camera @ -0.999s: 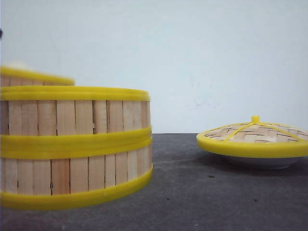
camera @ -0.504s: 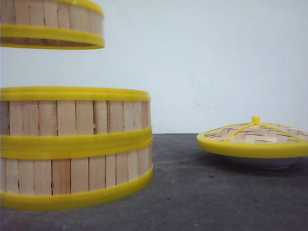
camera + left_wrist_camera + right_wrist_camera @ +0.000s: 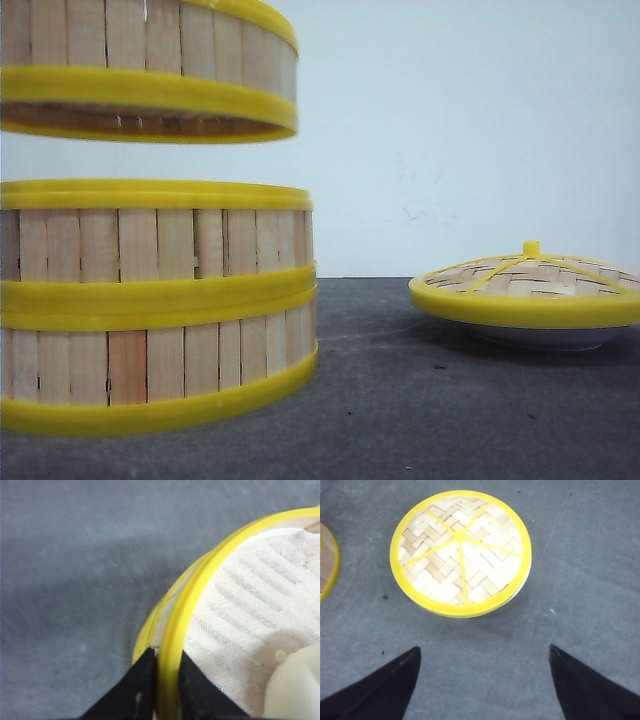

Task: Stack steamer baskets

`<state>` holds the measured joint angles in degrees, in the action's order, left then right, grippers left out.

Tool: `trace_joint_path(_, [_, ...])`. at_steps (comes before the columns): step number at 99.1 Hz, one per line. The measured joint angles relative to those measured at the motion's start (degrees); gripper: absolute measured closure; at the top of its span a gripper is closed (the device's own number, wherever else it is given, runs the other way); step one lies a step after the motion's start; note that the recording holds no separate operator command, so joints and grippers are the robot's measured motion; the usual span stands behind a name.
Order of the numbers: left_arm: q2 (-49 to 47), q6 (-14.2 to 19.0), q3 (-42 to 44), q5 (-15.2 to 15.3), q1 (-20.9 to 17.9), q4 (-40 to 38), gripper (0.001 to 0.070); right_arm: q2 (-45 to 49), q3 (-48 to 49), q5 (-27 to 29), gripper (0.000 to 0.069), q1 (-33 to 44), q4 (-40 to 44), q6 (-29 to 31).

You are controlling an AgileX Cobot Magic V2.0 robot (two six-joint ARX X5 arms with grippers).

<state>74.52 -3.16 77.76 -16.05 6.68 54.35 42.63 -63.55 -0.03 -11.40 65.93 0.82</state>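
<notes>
While your left gripper pinched the yellow rim of the third basket between its two black fingers, that basket hung in the air directly over the two stacked baskets, clear of their top band; inside it, close by the fingers, lay a white mesh liner and a pale rounded lump I could not identify; your right gripper stood spread wide and empty over the grey table, with the woven lid ahead of its fingertips, resting on a white plate.
</notes>
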Motion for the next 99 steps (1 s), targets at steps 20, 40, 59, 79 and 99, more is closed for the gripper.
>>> trace_joint_path(20, [-0.02,0.79,-4.87,0.46,1.27,-3.34,0.0682,0.00,0.00,0.00,0.0187,0.00,0.00,0.00])
trace_joint_path(40, [0.00,1.07,-7.69,0.70,1.66,-6.71,0.0682,0.00,0.00,0.00,0.0187,0.00,0.00,0.00])
trace_joint_path(59, [0.39,1.25,-7.69,0.72,1.60,-9.44,0.0682,0.00,0.00,0.00,0.0187,0.00,0.00,0.00])
trace_joint_path(79, [2.71,1.29,-7.69,0.66,1.60,-9.97,0.0682,0.00,0.00,0.00,0.0187,0.00,0.02,0.00])
trace_joint_path(99, [3.50,1.27,-7.26,2.60,1.77,-10.62,0.0682,0.00,0.00,0.00,0.0187,0.00,0.02,0.00])
